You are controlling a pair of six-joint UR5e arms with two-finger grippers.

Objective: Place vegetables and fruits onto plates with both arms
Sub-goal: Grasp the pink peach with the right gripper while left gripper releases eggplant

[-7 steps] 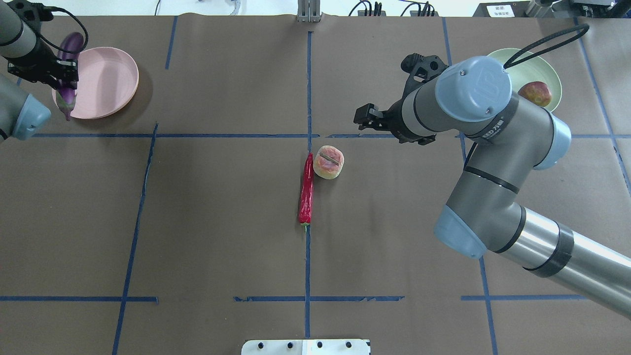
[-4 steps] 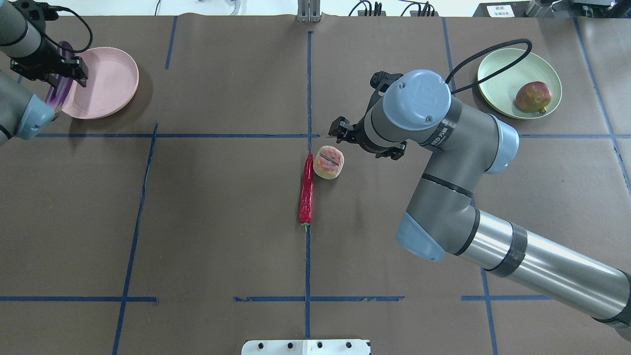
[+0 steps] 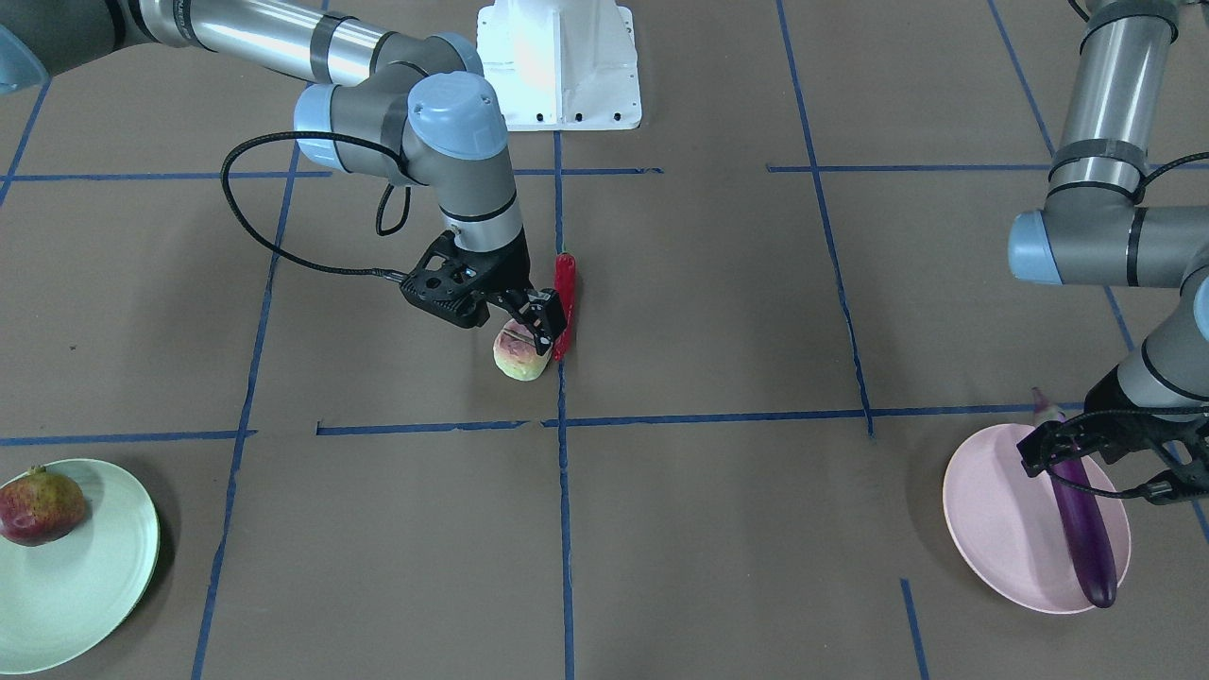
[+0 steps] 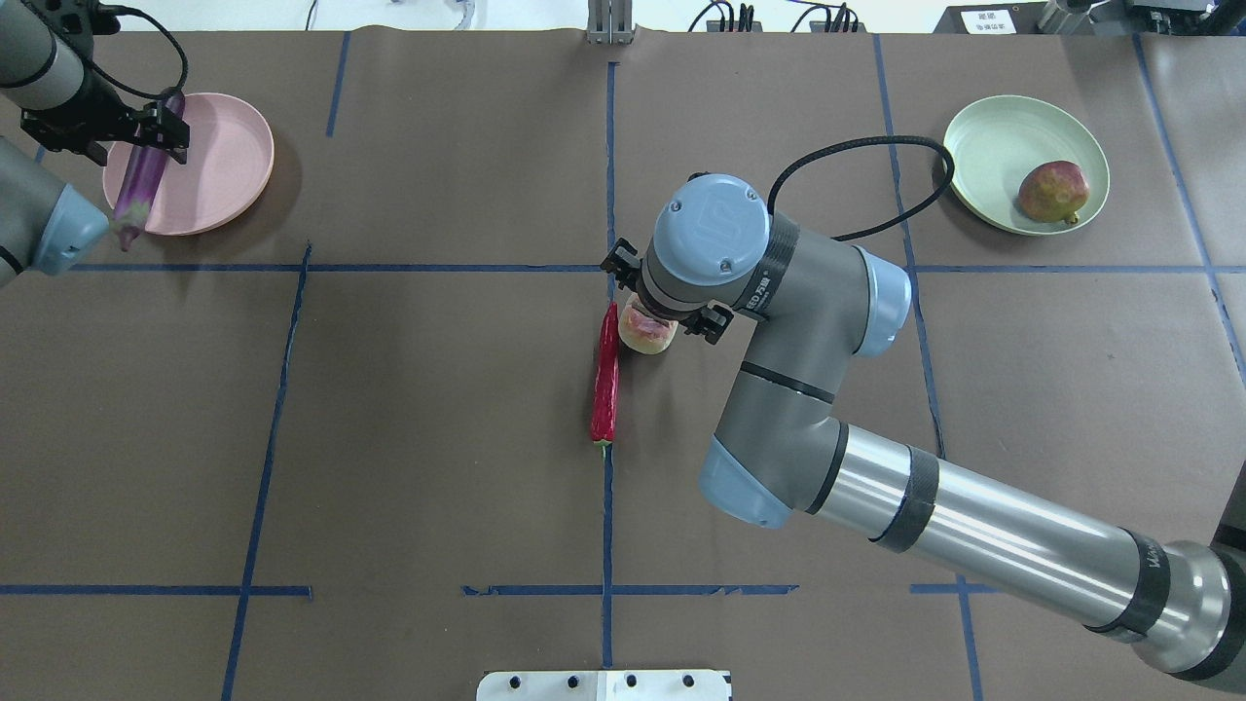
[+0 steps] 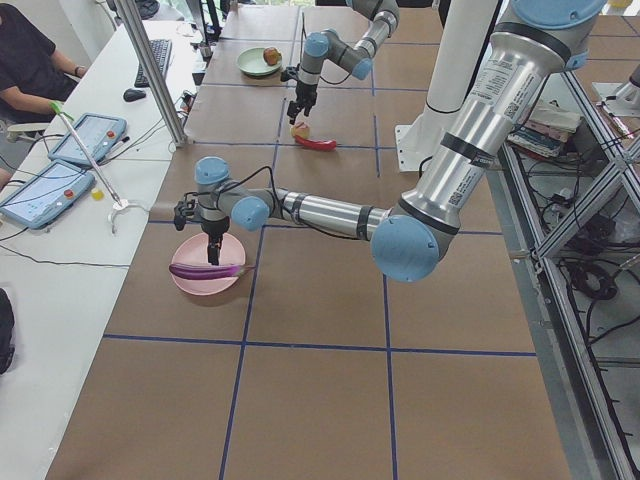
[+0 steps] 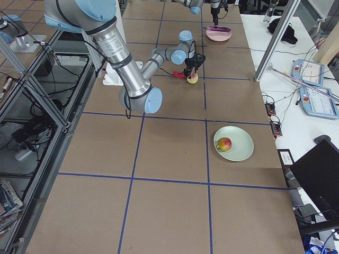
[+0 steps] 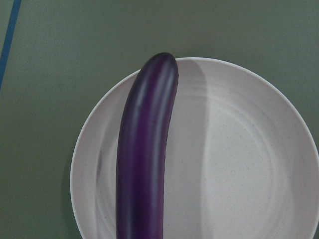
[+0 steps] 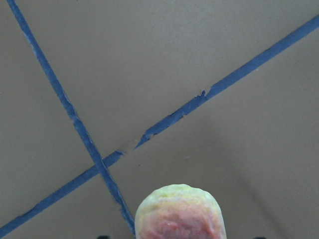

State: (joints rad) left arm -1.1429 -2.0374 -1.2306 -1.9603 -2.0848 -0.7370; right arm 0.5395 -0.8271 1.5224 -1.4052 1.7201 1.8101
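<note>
Since the earlier frame the right arm has swung away from the green plate (image 3: pixel 94 567), where the pomegranate (image 3: pixel 38 505) lies, and its right gripper (image 3: pixel 522 331) now hangs directly over the peach (image 3: pixel 518 361) at mid-table. Its jaws are spread, with one finger between the peach and the chili pepper (image 3: pixel 565 293) that lies just beside it. The left arm has carried the eggplant (image 3: pixel 1086 529) from beside the pink plate (image 3: pixel 992 529) to across it, and the left gripper (image 3: pixel 1067 458) is open above it near the cap end. For the peach, the good move is likely a straight descent that keeps the fruit centred, so the closing finger does not catch or nudge the chili, then a grip at the fruit's widest part. For the eggplant, the left gripper should probably rise clear without nudging it, since its cap end overhangs the rim and it could tip or roll.
</note>
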